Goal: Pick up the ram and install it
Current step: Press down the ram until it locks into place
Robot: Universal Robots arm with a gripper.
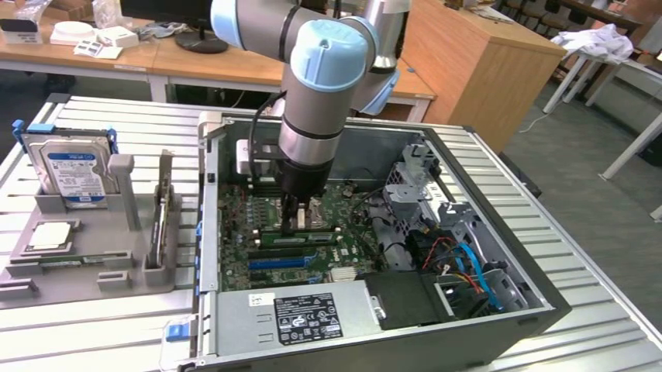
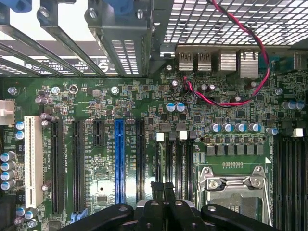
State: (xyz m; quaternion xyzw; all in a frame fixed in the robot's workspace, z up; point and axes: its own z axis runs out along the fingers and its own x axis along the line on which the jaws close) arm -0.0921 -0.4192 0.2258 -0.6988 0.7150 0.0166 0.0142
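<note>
Wrist view: we see the tool [image 2: 162, 188] pressed together above the motherboard [image 2: 96, 101]; any ram between its fingers is hidden, its axis unreadable.

We note a ribbed metal table [image 1: 124, 124]. On it, the open computer case [image 1: 517, 298] surrounds the gripper [image 1: 294, 221]. Just beside the case, on the exterior view's left of the gripper, sits a grey parts holder [image 1: 88, 267].

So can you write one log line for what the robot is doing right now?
place: open computer case | gripper: shut, low over motherboard | nearest: memory slots | hard drive: in holder
</note>
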